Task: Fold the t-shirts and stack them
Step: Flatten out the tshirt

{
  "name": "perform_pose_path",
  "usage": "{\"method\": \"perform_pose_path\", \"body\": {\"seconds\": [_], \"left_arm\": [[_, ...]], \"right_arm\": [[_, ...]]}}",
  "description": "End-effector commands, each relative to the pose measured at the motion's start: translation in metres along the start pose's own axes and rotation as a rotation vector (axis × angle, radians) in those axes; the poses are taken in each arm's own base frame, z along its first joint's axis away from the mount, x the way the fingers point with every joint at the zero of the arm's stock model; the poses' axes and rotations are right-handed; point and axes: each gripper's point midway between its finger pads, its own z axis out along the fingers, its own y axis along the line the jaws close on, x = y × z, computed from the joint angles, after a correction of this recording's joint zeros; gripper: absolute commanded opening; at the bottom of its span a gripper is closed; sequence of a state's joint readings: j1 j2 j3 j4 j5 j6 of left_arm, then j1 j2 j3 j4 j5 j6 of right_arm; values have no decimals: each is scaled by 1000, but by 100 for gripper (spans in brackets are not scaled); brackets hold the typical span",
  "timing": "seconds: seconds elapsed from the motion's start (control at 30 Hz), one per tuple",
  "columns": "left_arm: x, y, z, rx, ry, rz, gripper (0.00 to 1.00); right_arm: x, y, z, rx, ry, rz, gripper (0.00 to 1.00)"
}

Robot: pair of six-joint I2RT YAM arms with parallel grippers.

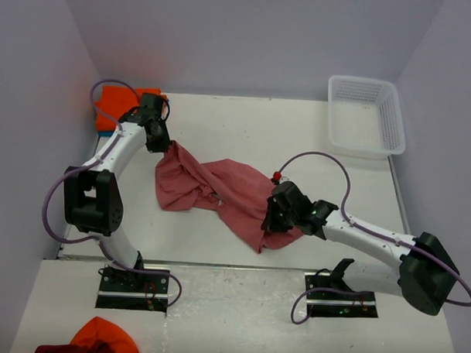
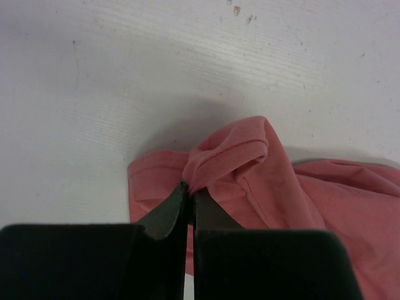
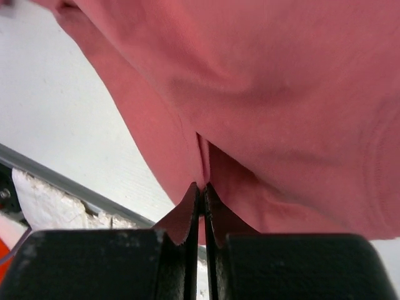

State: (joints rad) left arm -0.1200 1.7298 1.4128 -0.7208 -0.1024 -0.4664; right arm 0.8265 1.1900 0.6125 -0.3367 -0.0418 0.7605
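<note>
A salmon-red t-shirt lies crumpled across the middle of the table, stretched between both arms. My left gripper is shut on a bunched fold at the shirt's far left end. My right gripper is shut on a pinch of the shirt's near right part, close to the table's front edge. An orange t-shirt lies folded at the far left corner with a sliver of teal-blue cloth under it.
A white plastic lattice basket stands at the back right. Orange and dark red cloth lies on the floor in front of the table, at the lower left. The table's front edge shows close to my right gripper.
</note>
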Motion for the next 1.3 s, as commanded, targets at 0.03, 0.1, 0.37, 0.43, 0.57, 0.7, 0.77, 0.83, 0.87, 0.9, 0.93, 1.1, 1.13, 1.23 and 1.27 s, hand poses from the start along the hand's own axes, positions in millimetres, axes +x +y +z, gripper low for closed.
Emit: {"method": "perform_pose_path", "body": {"seconds": [0.03, 0.1, 0.37, 0.43, 0.57, 0.7, 0.77, 0.83, 0.87, 0.9, 0.93, 1.1, 1.13, 1.23, 1.27], "left_arm": [[-6, -11, -30, 11, -92, 60, 0], [-5, -14, -39, 15, -107, 68, 0], [-6, -4, -77, -1, -178, 76, 0], [-5, 1, -87, -17, -185, 74, 0], [-4, 11, -103, -58, -214, 64, 0], [11, 19, -97, -90, -170, 81, 0], [16, 20, -93, -97, -158, 88, 0], [24, 21, -87, -104, -141, 95, 0], [25, 21, -85, -104, -137, 99, 0], [28, 22, -82, -106, -130, 102, 0], [30, 23, -80, -110, -126, 103, 0], [42, 24, -62, -126, -78, 121, 0], [44, 25, -60, -131, -73, 124, 0], [49, 28, -53, -149, -60, 130, 0], [50, 28, -51, -152, -57, 131, 0]], "right_arm": [[-75, 20, -51, 91, -216, -115, 0], [-100, 24, -69, 134, -284, -140, 0], [-202, 20, -171, 398, -518, -157, 0], [-226, 7, -196, 451, -562, -107, 0], [-258, -2, -235, 463, -649, -84, 0], [-286, -17, -264, 496, -706, -55, 0], [-297, -20, -277, 502, -729, -54, 0], [-307, -25, -295, 507, -765, -38, 0], [-310, -26, -296, 510, -767, -37, 0], [-316, -30, -307, 516, -791, -27, 0], [-316, -32, -311, 520, -792, -22, 0], [-322, -42, -314, 526, -789, 2, 0], [-322, -42, -313, 527, -786, 1, 0], [-324, -48, -313, 549, -786, 11, 0], [-325, -50, -315, 555, -789, 14, 0]]}}
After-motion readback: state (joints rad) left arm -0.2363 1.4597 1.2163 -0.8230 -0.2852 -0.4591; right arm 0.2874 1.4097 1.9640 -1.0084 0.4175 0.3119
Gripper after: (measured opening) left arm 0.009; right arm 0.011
